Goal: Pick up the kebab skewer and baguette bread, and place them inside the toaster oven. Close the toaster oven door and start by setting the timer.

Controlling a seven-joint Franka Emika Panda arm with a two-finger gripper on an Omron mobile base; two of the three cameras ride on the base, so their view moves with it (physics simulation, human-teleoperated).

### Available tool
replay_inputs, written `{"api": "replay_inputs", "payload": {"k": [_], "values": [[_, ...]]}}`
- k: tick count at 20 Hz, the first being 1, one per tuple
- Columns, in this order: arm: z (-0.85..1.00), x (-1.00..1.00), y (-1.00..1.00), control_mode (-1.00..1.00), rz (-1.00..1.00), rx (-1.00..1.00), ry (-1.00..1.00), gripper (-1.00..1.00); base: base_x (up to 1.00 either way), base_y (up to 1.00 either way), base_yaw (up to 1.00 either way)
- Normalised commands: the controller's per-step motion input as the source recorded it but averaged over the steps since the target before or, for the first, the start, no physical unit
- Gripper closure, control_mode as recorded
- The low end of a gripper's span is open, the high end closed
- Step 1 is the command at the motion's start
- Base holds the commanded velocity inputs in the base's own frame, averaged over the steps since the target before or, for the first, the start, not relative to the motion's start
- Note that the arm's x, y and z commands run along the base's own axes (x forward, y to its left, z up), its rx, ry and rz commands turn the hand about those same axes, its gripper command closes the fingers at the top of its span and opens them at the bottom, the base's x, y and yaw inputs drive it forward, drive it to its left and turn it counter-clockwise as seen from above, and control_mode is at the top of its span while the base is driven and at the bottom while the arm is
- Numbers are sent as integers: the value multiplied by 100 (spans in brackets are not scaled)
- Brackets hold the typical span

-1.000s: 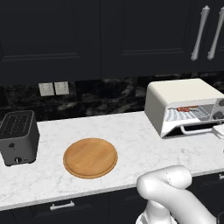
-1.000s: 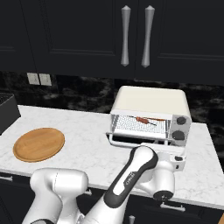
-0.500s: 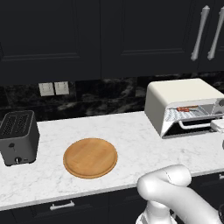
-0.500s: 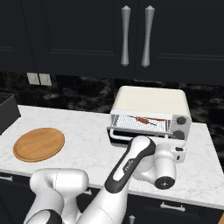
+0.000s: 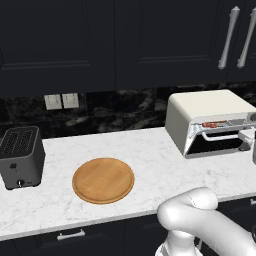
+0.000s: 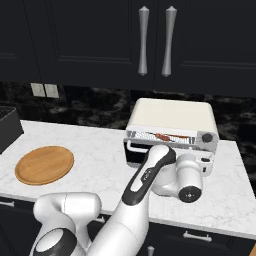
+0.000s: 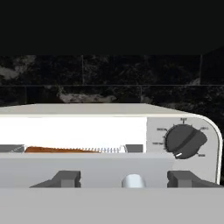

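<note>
White marble counter under dark cabinets is carrying the boxy cream toaster oven at its right end. Its white-framed glass door is being pushed up, nearly shut, by the pincer, fingers standing apart, nothing held. A reddish skewer is lying inside on the rack. The dark timer knob is left unobstructed above right.

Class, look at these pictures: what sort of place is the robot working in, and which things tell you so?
A kitchen, computer-rendered. A marble counter carries a toaster oven, a slot toaster and a round wooden board, with dark cabinets above.
</note>
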Motion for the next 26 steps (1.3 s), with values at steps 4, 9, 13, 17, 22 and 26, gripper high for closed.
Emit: {"api": "replay_inputs", "payload": {"k": [4, 9, 13, 17, 22, 26], "values": [[10, 65, 78, -100, 0, -1, 0, -100, 0, 0, 0], [0, 50, 75, -100, 0, -4, 0, -100, 0, 0, 0], [0, 42, 71, -100, 0, -4, 1, -100, 0, 0, 0], [0, 43, 58, -100, 0, -2, 2, -100, 0, 0, 0], [0, 59, 41, -100, 0, 0, 10, -100, 0, 0, 0], [0, 59, 36, -100, 0, 0, 10, -100, 0, 0, 0]]}}
